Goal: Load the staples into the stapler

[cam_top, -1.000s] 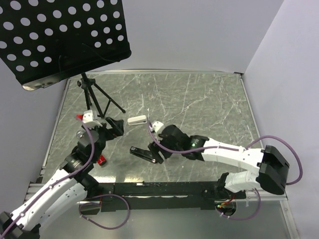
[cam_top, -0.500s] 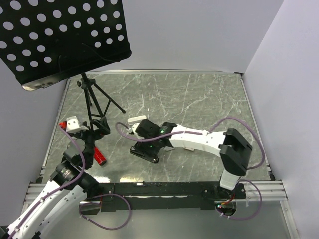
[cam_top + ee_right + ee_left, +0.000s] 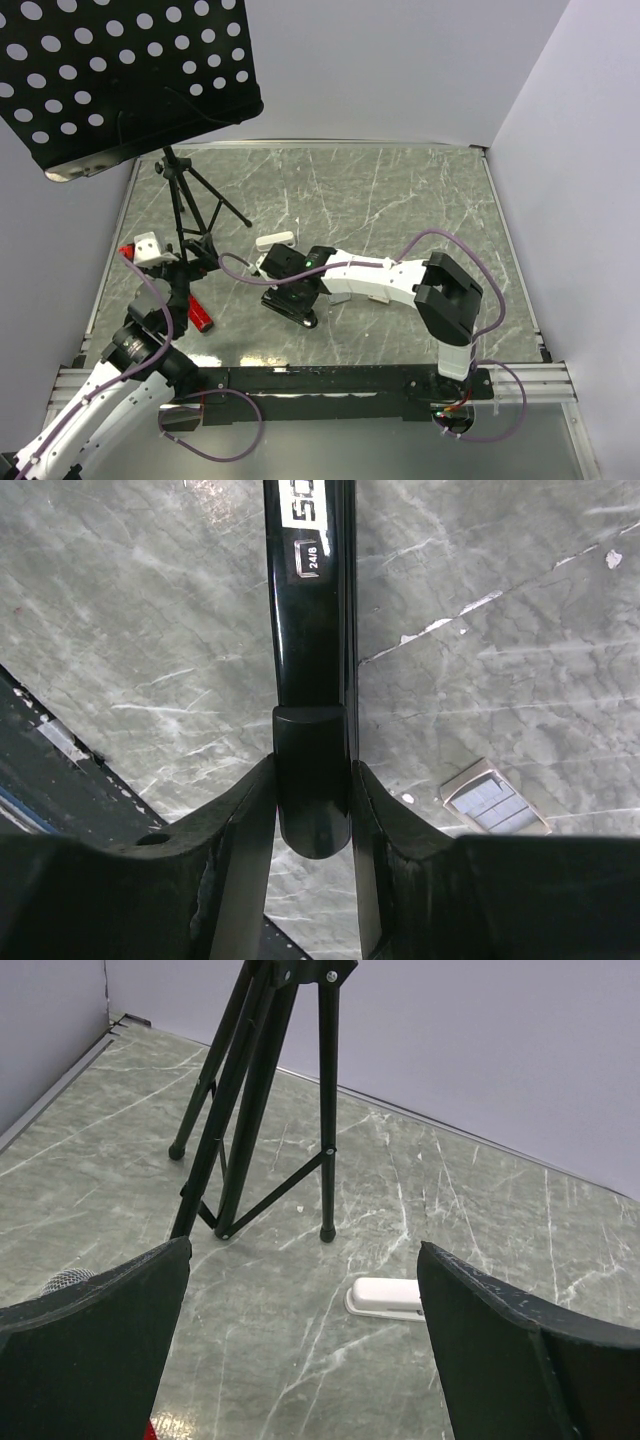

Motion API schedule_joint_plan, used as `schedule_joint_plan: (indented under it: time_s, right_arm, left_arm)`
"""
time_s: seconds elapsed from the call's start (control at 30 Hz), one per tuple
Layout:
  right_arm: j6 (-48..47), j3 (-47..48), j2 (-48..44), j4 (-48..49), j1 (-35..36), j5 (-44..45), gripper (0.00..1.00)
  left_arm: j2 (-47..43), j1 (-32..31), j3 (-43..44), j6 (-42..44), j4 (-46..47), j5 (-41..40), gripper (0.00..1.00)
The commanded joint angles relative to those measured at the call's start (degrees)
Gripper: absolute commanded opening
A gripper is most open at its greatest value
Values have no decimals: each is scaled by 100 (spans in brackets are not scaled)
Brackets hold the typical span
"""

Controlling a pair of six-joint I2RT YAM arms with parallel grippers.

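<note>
Right gripper has shifted a little since a second ago and come down over the black stapler. The left arm has drawn back toward the left edge.

Right gripper: its two fingers are closed against both sides of the stapler's rounded end, with no gap seen on either side. The stapler lies flat on the table, its length running away from the fingers, a white "24/8" label on top.

Staples: a small greyish rectangle lying flat on the table just beside the gripped end, on the right in the right wrist view, apart from stapler and fingers.

Left gripper: jaws spread wide, nothing between them, held above the table. Ahead of it lies a white stapler, with the black tripod standing beyond. A red stapler lies near the left arm.
</note>
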Motion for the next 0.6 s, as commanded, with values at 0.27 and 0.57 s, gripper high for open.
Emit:
schedule_joint_plan:
  time_s: [0.27, 0.57]
  right_arm:
    - [234, -932, 896, 614, 30, -498, 0]
    - [498, -372, 299, -157, 39, 28, 20]
  left_arm:
    - [108, 26, 27, -25, 169, 334, 99]
    - [-23, 35, 18, -51, 169, 282, 99]
